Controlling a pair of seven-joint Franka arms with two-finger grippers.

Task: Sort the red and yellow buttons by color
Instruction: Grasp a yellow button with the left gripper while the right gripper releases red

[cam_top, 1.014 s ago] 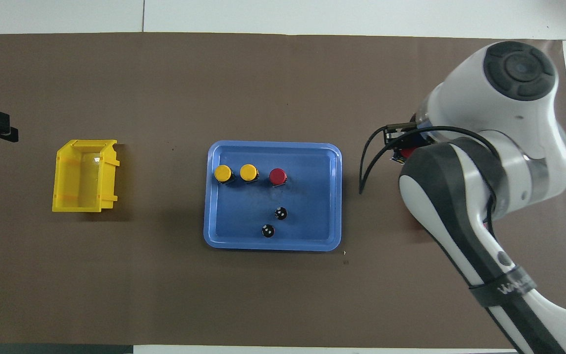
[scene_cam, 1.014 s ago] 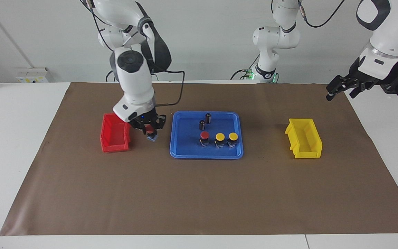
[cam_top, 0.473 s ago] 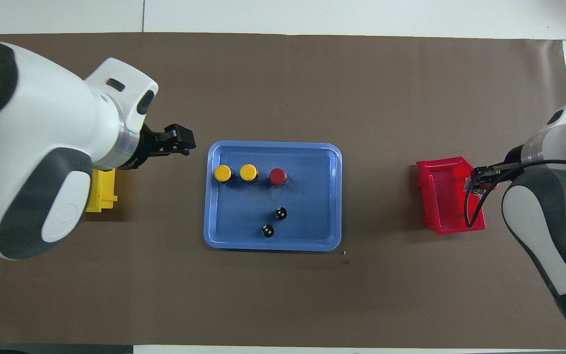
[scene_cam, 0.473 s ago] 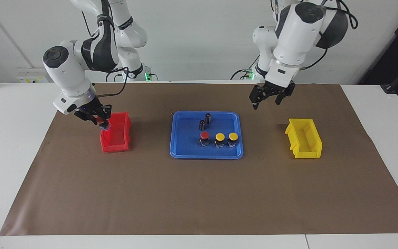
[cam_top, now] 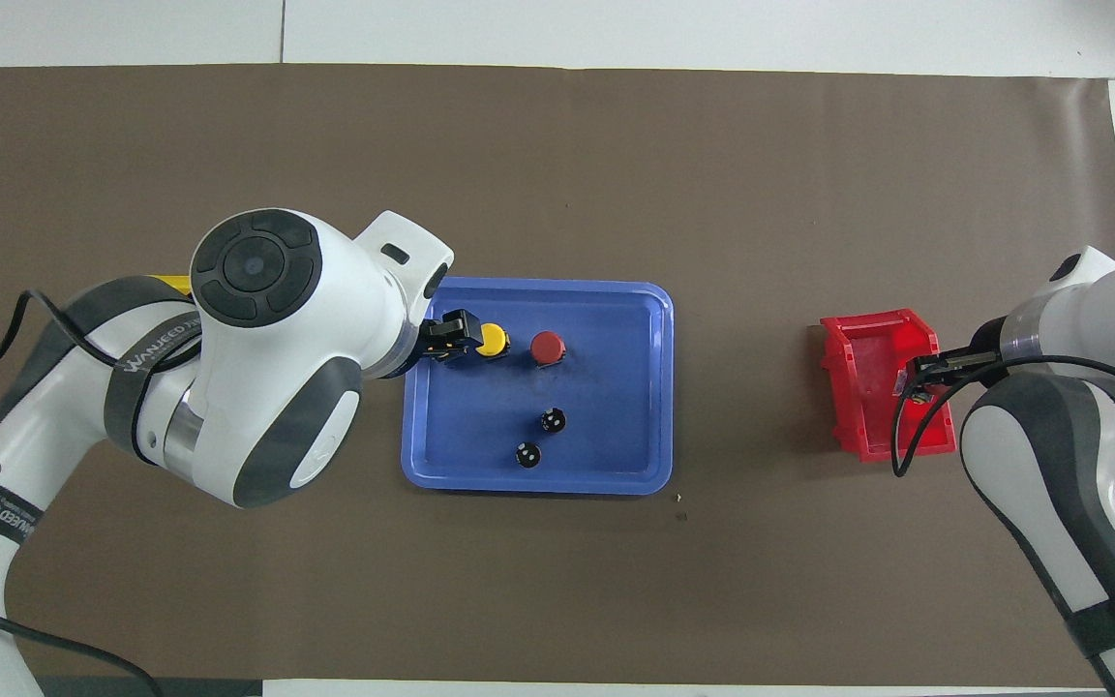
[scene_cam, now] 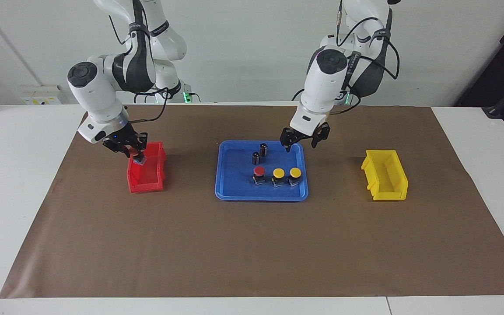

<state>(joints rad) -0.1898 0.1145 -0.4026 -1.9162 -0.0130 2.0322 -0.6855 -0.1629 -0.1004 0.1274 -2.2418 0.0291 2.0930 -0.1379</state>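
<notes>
One red button (scene_cam: 259, 171) (cam_top: 546, 347) and two yellow buttons (scene_cam: 278, 173) (scene_cam: 295, 172) stand in a row in the blue tray (scene_cam: 260, 197) (cam_top: 616, 479). In the overhead view only one yellow button (cam_top: 493, 339) shows; my left arm covers the other. My right gripper (scene_cam: 135, 155) (cam_top: 914, 379) is shut on the second red button (scene_cam: 139, 160) and holds it over the red bin (scene_cam: 147, 177) (cam_top: 867, 387). My left gripper (scene_cam: 300, 144) (cam_top: 451, 339) is open and empty, up over the tray edge nearest the yellow bin, above the yellow buttons.
Two dark capless cylinders (scene_cam: 264, 148) (scene_cam: 256, 157) stand in the tray, nearer the robots than the buttons. An empty yellow bin (scene_cam: 385, 175) sits toward the left arm's end, almost hidden under my left arm in the overhead view. Brown mat (scene_cam: 252, 245) covers the table.
My right gripper carried the red button from beside the tray to over the red bin. My left arm swung in from the table's end, past the yellow bin, to over the tray.
</notes>
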